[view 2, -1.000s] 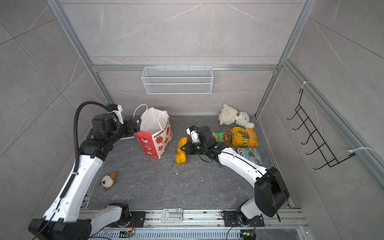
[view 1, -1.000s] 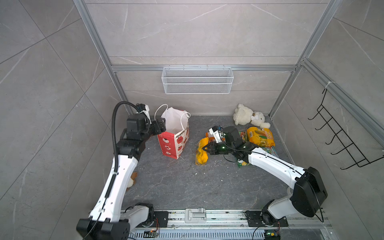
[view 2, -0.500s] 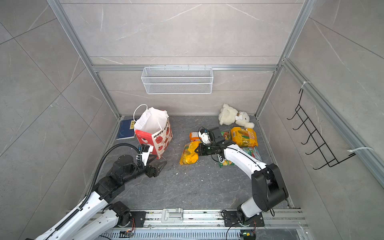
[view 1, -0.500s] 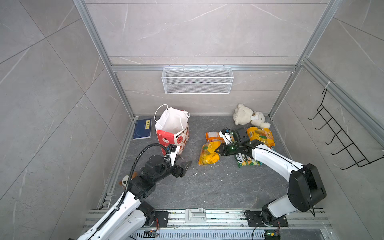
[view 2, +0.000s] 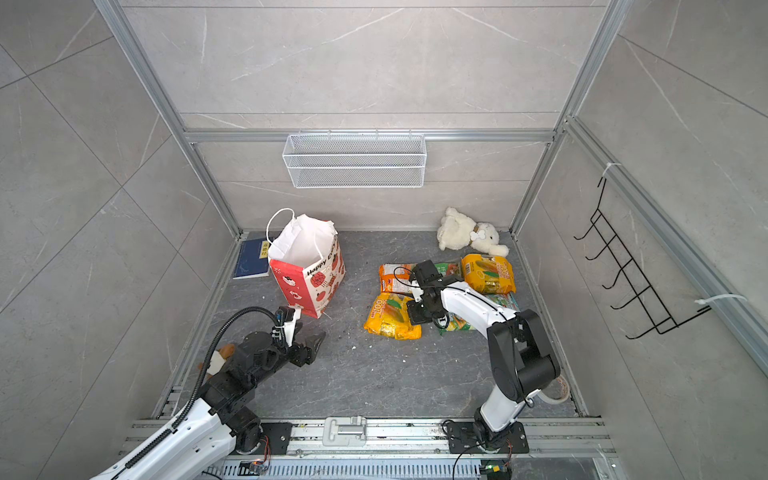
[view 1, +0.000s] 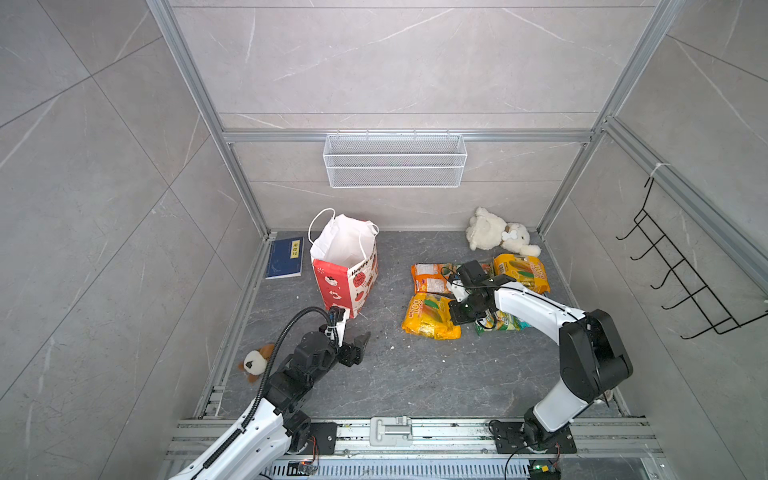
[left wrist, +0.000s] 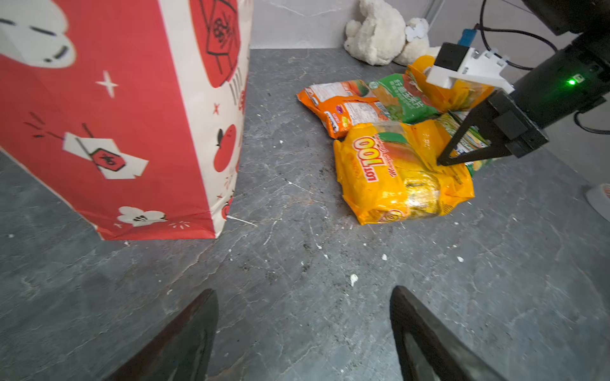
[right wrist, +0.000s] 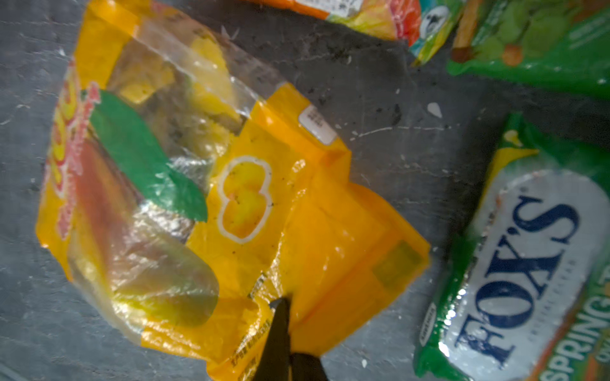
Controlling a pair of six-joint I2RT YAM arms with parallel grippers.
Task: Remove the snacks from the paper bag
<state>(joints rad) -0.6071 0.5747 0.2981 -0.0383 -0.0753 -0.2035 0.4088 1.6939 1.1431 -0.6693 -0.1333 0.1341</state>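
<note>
Paper bag (view 1: 345, 266) upright, mouth open, left of centre in both top views, on the grey floor (view 1: 399, 374); blue book (view 1: 286, 257) just beside it, further left. Right of centre, well apart from the bag, the snacks in a cluster: yellow packet (view 1: 430, 316) lowest in frame, orange packet (view 1: 430, 278) above it, second yellow packet (view 1: 521, 270) at upper right, green packet (left wrist: 401, 99) between those two, FOX'S packet (right wrist: 521, 270) just beside the yellow packet. Right gripper (right wrist: 280, 305) clenched, pinching the yellow packet's edge, packet flat on the floor. Left gripper (left wrist: 303, 290) released, fingers wide, empty, low over bare floor below the bag. White plush toy (view 1: 494, 232) at the floor's upper right corner.
</note>
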